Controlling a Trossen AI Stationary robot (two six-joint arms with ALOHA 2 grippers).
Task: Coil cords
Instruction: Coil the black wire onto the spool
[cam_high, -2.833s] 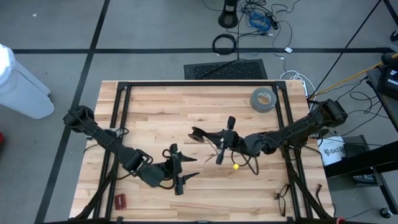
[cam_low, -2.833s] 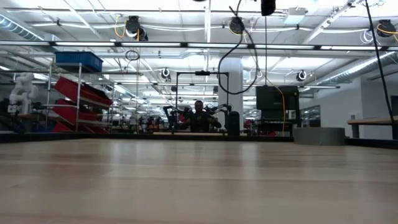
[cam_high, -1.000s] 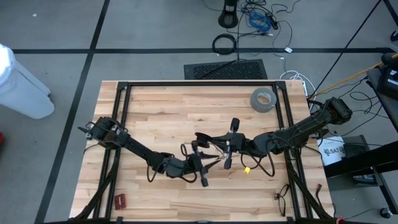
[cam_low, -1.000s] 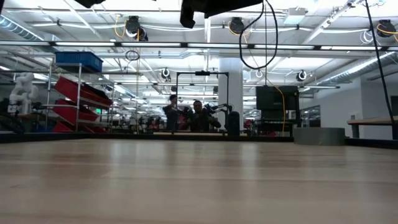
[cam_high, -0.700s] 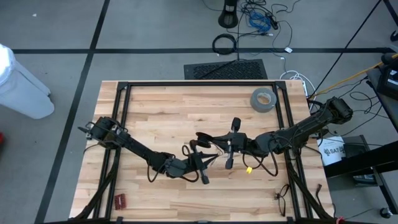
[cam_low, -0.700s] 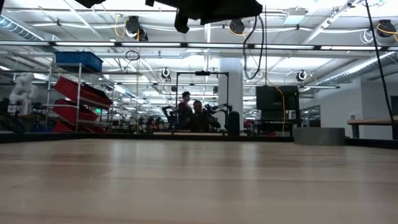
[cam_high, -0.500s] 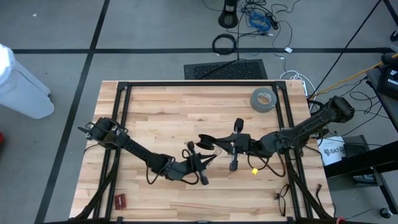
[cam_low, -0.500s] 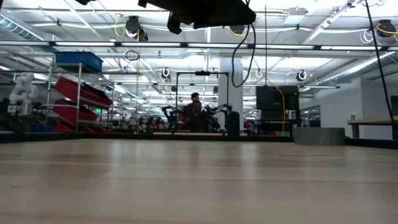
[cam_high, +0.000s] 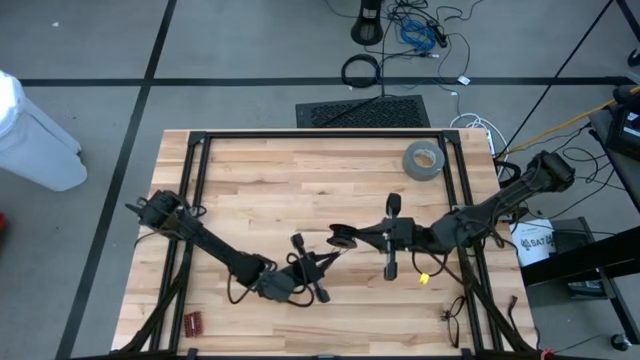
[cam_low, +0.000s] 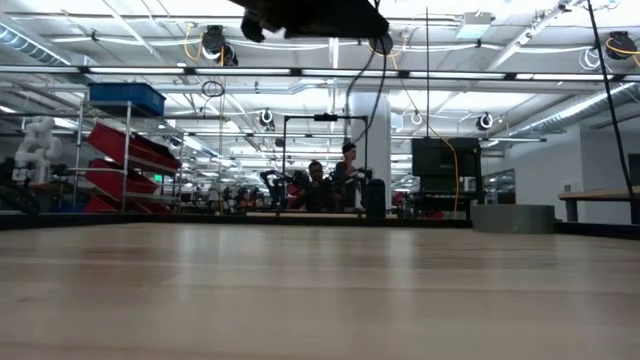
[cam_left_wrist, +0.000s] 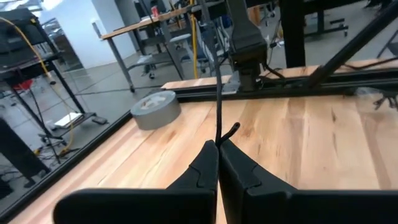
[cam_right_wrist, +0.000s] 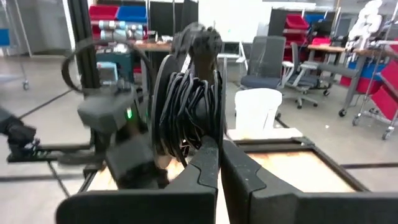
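Note:
The cord is a thin black wire, most of it wound into a coil (cam_right_wrist: 185, 99) on a spool that stands upright above the table's middle (cam_high: 343, 238). My right gripper (cam_right_wrist: 219, 142) is shut on this spool (cam_high: 352, 238). One strand (cam_left_wrist: 219, 87) runs from the coil to my left gripper (cam_left_wrist: 218, 144), which is shut on it just on the coil's near side (cam_high: 334, 256). A short free end (cam_left_wrist: 234, 128) sticks out beside the left fingertips. My left gripper pinches a single strand of the cord (cam_left_wrist: 218, 138) between its two fingertips, close to the short free end. The fingers come about level from the table's near left. The strand rises straight from them to the coil, clear of the table. My right gripper pinches the spool's thin rim (cam_right_wrist: 200, 140) between its two fingers. The fingers come about level from the table's right side. The coil stands upright above them, lifted clear of the table.
A grey tape roll (cam_high: 423, 159) lies at the far right of the table (cam_high: 260, 170), also in the left wrist view (cam_left_wrist: 155, 109). A small red thing (cam_high: 192, 322) lies at the near left corner. A dark frame (cam_high: 320, 134) runs round the table's edges.
My right gripper has carried the coil toward the table's right and near edges, keeping it upright and clear of the wood. My left gripper has followed toward the right and has turned at the wrist, staying close by the coil.

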